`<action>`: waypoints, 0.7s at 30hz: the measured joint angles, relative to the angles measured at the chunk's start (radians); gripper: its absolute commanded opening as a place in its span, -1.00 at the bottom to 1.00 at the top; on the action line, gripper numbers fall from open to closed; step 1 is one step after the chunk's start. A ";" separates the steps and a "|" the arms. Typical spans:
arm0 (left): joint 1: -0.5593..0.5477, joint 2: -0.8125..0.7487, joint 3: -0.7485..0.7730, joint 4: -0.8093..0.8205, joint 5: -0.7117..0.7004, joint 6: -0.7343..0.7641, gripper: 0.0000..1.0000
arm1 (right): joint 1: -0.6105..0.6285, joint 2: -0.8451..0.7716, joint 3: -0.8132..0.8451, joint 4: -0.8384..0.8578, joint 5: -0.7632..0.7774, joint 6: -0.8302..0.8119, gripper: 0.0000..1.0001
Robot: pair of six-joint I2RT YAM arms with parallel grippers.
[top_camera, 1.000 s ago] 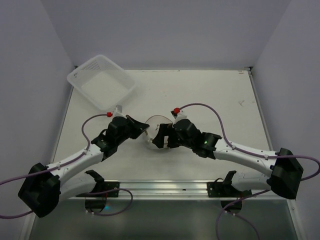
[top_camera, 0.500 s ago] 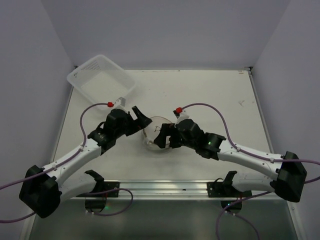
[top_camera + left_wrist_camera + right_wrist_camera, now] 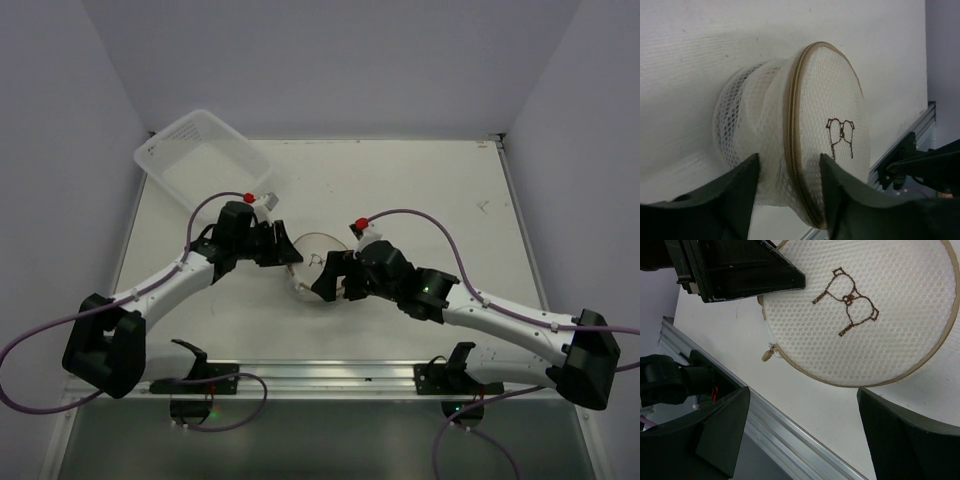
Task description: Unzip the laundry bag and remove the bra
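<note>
Where the two arms meet, top view: a small round drum-shaped cream-white mesh laundry bag (image 3: 315, 258) on the white table (image 3: 430, 190), between the two pincers.
Left pincer, top view: the left pincer (image 3: 285, 255) sits at the bag's left rim; how far it is open cannot be read from up here.
Right pincer, top view: the right pincer (image 3: 328, 282) sits at the bag's right, nearer side, pointing at the bag.
Tub, top view: a clear rectangular plastic tub (image 3: 240, 143) lies behind the left pincer, well apart from the bag.
Left pincer, left wrist view: its two black fingers (image 3: 737, 200) are partly open and straddle the bag's edge, one by the netted side wall, the other by the flat face; whether they press the mesh I cannot tell.
Zip, left wrist view: the tan zip (image 3: 792, 125) round the rim runs into the gap between those fingers and is closed along the stretch that shows.
Pictogram, left wrist view: a dark brown bra pictogram (image 3: 841, 136) sits on the flat face, just beyond the finger on that side.
Right pincer, right wrist view: its fingers (image 3: 715, 440) are spread wide and hold nothing; the bag's flat face lies ahead of the tips, turned towards them and apart from both.
Zip pull, right wrist view: a small tan zip pull (image 3: 768, 354) hangs at the rim nearest this pincer.
Rail, right wrist view: an aluminium rail (image 3: 790, 432) crosses between the fingers, nearer than the bag.
</note>
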 measured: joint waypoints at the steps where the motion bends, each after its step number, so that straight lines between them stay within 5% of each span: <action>1: 0.000 0.002 0.000 0.000 0.020 0.004 -0.36 | 0.002 0.000 0.000 0.000 0.000 0.000 0.79; 3: 0.000 0.003 0.000 0.001 0.052 0.012 -0.96 | 0.007 0.003 0.000 0.000 0.000 0.004 0.79; 4: 0.000 0.005 0.000 0.002 0.064 0.007 -1.00 | 0.011 0.004 0.000 0.000 0.000 0.008 0.79; 12: -0.002 -0.011 -0.011 0.042 0.045 -0.113 -1.00 | 0.050 0.054 0.020 -0.029 0.032 0.053 0.74; 21: -0.053 -0.150 -0.096 0.068 -0.194 -0.406 -1.00 | 0.118 0.188 0.149 -0.096 0.119 0.121 0.31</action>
